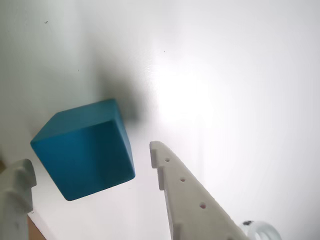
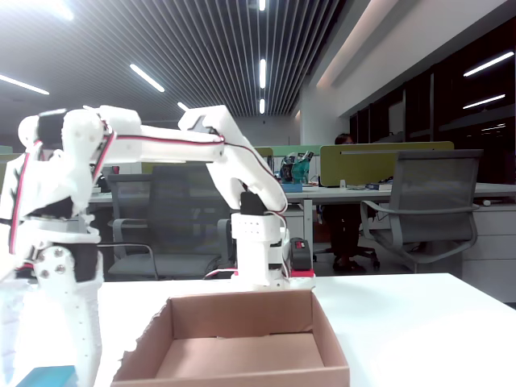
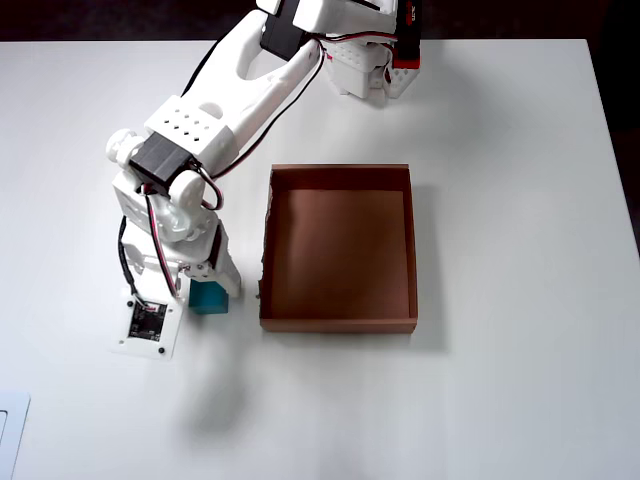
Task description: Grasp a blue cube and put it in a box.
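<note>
I have the tool [image 1: 92,172] low over the white bench [image 3: 500,200], with its jaws wide apart and the blue cube [image 1: 85,150] sitting between them on the surface; nothing is held yet. In the wrist view the cube stands slightly turned, with a flat face looking toward the long finger [image 1: 187,200] on the right, while the shorter finger [image 1: 17,192] is at the left edge of the picture, near the cube's other side. This is my first worry: if I close now, the fingers may meet the cube at a slight angle, and it could rotate or slip out forward instead of being gripped. In the overhead view the cube [image 3: 209,297] lies just beside the left wall of the box [image 3: 265,250], still outside it. So a second risk is that a pushed cube slides against the cardboard wall, or that the arm touches this rough wall and moves the box when I lift and carry over it. In the fixed view the cube [image 2: 47,376] shows only partly at the bottom, so I cannot judge the height well there.
</note>
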Tool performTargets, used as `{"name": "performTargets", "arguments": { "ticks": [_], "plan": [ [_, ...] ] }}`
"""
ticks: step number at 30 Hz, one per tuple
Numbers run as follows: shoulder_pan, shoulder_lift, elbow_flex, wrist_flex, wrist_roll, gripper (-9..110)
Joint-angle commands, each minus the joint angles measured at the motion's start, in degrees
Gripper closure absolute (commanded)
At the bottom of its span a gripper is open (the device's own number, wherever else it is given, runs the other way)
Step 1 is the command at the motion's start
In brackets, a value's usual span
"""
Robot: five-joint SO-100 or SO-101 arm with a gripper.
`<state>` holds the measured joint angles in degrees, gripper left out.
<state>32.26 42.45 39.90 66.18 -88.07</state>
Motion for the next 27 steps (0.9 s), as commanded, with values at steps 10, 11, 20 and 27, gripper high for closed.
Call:
{"name": "performTargets", "arguments": {
  "ticks": [10,11,20,27],
  "plan": [
    [-1.23,0.18,-0.44,-0.70,-0.35,79],
    [-1.23,0.09,-0.44,-0.79,-0.35,80],
    [-1.23,0.00,-0.18,-1.05,-0.09,84],
    [-1.05,0.00,0.00,-1.67,0.35,86]
  ]
}}
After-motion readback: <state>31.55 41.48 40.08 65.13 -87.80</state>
